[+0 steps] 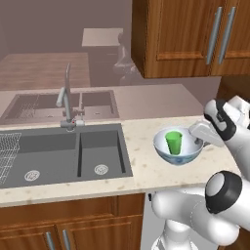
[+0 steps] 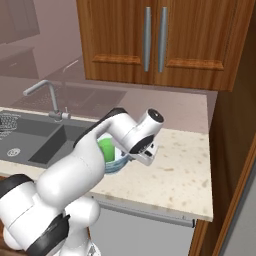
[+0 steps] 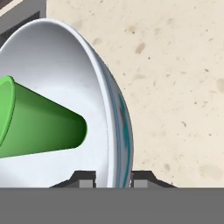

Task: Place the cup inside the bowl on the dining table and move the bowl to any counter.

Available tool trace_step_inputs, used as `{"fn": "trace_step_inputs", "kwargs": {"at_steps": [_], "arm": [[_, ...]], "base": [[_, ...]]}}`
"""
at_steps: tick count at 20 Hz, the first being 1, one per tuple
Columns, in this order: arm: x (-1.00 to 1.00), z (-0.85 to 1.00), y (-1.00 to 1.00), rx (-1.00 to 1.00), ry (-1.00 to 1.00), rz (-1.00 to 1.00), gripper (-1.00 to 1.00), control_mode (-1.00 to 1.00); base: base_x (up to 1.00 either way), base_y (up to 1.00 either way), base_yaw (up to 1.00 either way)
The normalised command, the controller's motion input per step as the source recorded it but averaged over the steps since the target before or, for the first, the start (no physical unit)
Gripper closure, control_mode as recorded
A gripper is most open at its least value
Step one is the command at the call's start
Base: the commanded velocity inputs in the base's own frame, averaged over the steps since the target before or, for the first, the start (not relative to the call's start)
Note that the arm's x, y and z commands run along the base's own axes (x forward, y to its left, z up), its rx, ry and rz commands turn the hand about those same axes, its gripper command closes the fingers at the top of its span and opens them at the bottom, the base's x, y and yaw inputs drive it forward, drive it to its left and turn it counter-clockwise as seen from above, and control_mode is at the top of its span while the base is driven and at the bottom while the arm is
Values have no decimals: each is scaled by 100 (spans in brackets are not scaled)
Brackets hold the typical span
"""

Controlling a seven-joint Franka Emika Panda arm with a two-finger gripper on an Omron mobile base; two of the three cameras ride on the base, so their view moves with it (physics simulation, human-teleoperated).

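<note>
A grey double sink (image 1: 63, 154) fills the left of the counter (image 1: 146, 171). Just right of it, the bowl (image 1: 177, 146) sits above bare stone with the green cup (image 1: 174, 142) upright inside. The gripper (image 3: 113, 178) clenches the bowl's right rim, with open counter beyond.

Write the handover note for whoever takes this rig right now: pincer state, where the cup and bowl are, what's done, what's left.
Pincer: shut on the bowl's rim, one finger inside the wall, one outside.
Bowl: over the counter right of the sink; whether it is resting or just above the surface cannot be told.
Cup: upright inside the bowl.
Done: cup in bowl, bowl brought to the sink counter.
Left: set it down if not yet seated, open the pincer, back away without tipping the bowl.
</note>
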Motion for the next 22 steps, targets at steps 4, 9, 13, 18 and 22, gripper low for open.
{"fn": "trace_step_inputs", "kwargs": {"at_steps": [4, 9, 13, 18, 22], "arm": [[26, -15, 11, 2, 0, -3, 100, -100], [29, -2, 0, 12, 0, -4, 100, -100], [16, -1, 0, 19, 0, -4, 100, -100], [0, -2, 0, 4, 0, 0, 100, -100], [0, -8, 0, 0, 0, 0, 100, -100]], "base": [[0, 0, 0], [0, 0, 0], [0, 0, 0], [0, 0, 0], [0, 0, 0]]}}
